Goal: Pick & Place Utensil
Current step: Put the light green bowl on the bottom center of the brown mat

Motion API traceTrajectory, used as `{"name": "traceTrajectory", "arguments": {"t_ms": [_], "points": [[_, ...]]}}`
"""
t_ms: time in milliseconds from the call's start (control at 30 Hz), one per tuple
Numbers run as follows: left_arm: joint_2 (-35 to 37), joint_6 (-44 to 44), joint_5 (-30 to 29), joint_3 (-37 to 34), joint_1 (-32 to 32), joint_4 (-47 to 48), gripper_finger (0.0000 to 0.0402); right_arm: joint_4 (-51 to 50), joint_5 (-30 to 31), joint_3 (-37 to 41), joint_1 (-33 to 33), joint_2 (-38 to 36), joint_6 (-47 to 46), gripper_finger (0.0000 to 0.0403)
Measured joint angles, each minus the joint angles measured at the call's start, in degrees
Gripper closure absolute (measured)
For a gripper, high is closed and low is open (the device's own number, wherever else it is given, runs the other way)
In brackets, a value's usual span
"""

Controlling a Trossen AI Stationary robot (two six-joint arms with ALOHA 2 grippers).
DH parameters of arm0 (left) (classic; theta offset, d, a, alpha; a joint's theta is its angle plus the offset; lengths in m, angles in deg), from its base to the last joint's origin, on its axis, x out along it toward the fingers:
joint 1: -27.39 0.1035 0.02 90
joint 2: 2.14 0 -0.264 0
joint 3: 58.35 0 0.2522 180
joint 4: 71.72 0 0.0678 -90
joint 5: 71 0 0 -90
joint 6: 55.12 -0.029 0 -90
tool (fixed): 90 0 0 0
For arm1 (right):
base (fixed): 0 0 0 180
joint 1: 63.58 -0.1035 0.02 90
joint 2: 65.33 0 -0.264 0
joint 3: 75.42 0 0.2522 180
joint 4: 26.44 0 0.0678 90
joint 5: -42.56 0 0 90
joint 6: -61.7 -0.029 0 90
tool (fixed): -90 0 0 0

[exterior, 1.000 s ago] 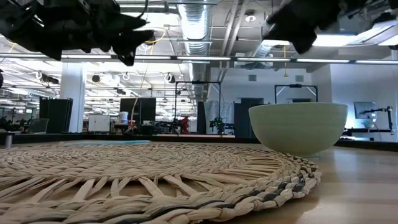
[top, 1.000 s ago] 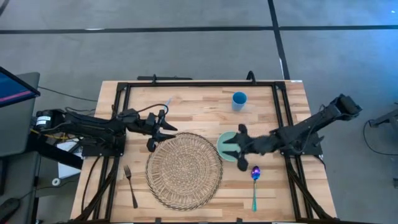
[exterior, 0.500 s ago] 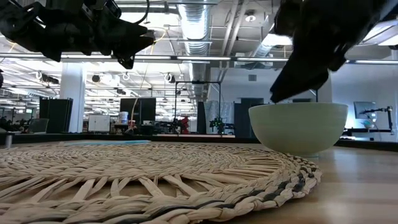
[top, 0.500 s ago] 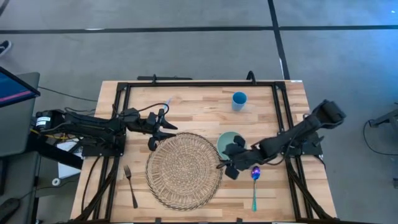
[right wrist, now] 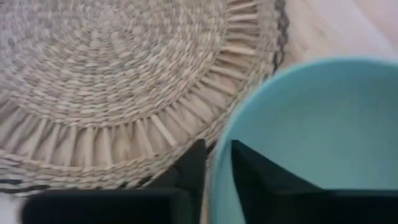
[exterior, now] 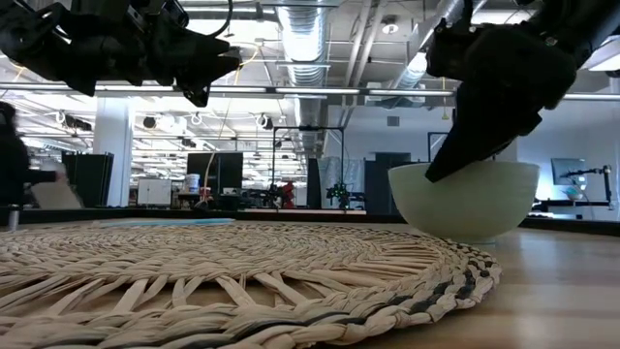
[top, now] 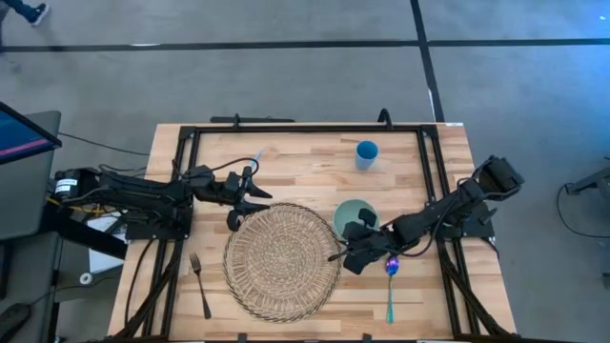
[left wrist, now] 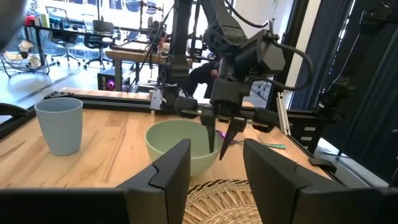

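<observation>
A pale green bowl [top: 355, 213] stands on the table at the right edge of a round woven mat [top: 283, 260]. My right gripper [top: 350, 247] has come down on the bowl's near-left rim and is closing on it. A spoon [top: 390, 291] with a teal handle and a purple head lies on the table near the front edge, just beside that arm. A dark fork [top: 200, 286] lies left of the mat. My left gripper [top: 254, 196] hangs open above the mat's far-left edge, with nothing between its fingers. My right gripper is at the bowl's rim [right wrist: 219, 163] on the side next to the mat, one finger [right wrist: 252, 169] inside the bowl and the other [right wrist: 191, 167] outside it. The fingers come from above, slanting down from the table's right. The bowl stands upright with its base on the table.
A blue cup [top: 367, 152] stands at the far side of the table. A black frame [top: 305, 129] runs around the tabletop. Bare wood shows between cup and mat and to the right of the spoon.
My right gripper has moved from above the bowl toward the table's near edge and down onto the bowl's rim beside the mat, and its fingers are drawing together around that rim. The bowl stays on the table. My left arm has kept still.
</observation>
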Motion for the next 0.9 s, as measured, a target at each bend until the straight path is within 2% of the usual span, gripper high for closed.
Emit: {"name": "traceTrajectory", "arguments": {"t_ms": [100,300,500,633,800,900], "points": [[0.0,0.0,0.0,0.0,0.0,0.0,0.0253,0.6,0.4,0.0,0.0,0.1,0.5,0.0391],[0.0,0.0,0.0,0.0,0.0,0.0,0.0253,3.9,-1.6,-5.1,-0.6,-0.5,1.6,0.0384],[0.0,0.0,0.0,0.0,0.0,-0.3,0.0253,11.4,-3.7,-13.7,-2.0,2.0,16.5,0.0394],[0.0,0.0,0.0,0.0,0.0,-0.5,0.0253,18.3,-9.8,-19.2,-2.7,8.2,23.8,0.0398],[0.0,-0.2,-0.6,0.0,0.0,-0.7,0.0253,16.2,-19.1,-29.2,-4.2,19.2,25.3,0.0397],[0.0,-0.9,-1.3,0.0,0.0,-0.8,0.0253,14.8,-22.4,-36.3,-5.5,25.2,27.1,0.0398]]}}
